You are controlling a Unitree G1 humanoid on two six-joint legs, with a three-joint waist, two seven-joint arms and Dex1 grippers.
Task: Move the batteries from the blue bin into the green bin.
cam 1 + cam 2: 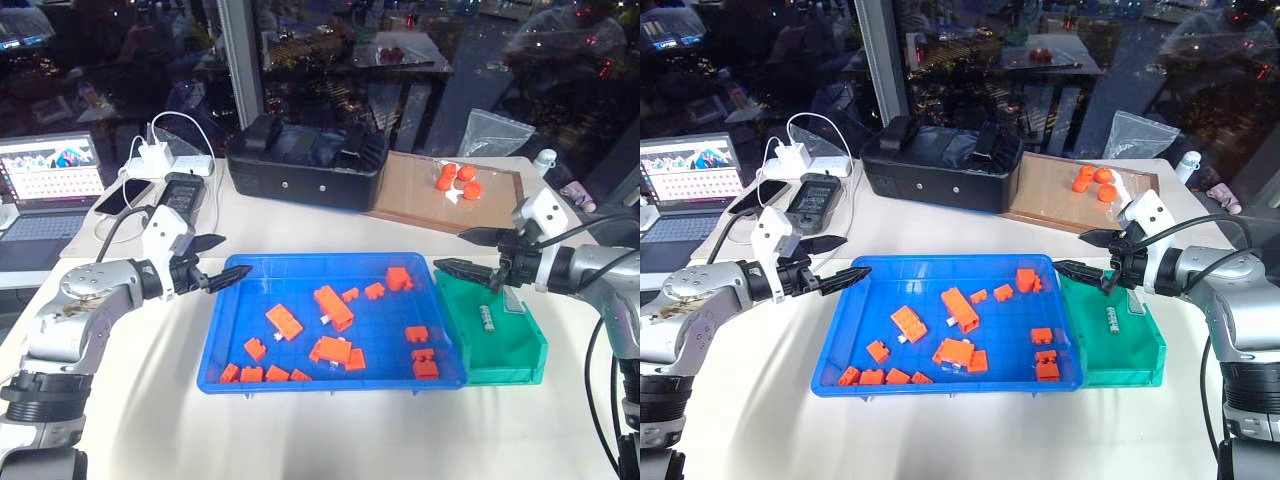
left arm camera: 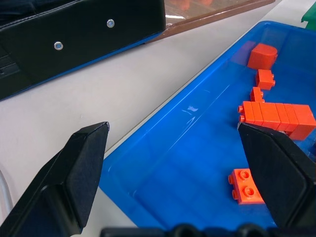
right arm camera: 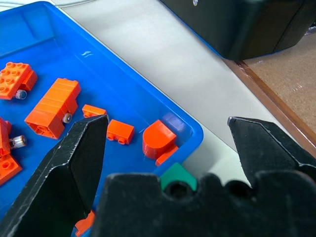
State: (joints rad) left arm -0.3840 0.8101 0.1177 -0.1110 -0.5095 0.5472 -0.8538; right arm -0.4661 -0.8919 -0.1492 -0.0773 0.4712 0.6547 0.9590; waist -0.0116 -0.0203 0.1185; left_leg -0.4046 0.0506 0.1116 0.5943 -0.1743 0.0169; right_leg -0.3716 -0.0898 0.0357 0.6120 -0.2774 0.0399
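Observation:
The blue bin [image 1: 290,285] lies in the middle of the white table and holds several orange bricks [image 1: 333,306]. Small silvery batteries [image 3: 18,142] lie against some of those bricks, one beside the long brick [image 1: 326,319]. The green bin [image 1: 512,352] touches the blue bin's right end, with one battery [image 1: 487,318] on its floor. My left gripper [image 1: 230,258] hovers open and empty over the blue bin's left rim. Just as empty, my right gripper [image 1: 450,250] stands open above the seam between the two bins.
A black box [image 1: 305,168] stands behind the blue bin. To its right is a brown board [image 1: 420,195] with orange pieces [image 1: 456,180]. A laptop [image 1: 45,185], a phone [image 1: 118,198], a charger and cables [image 1: 165,155] lie at the back left.

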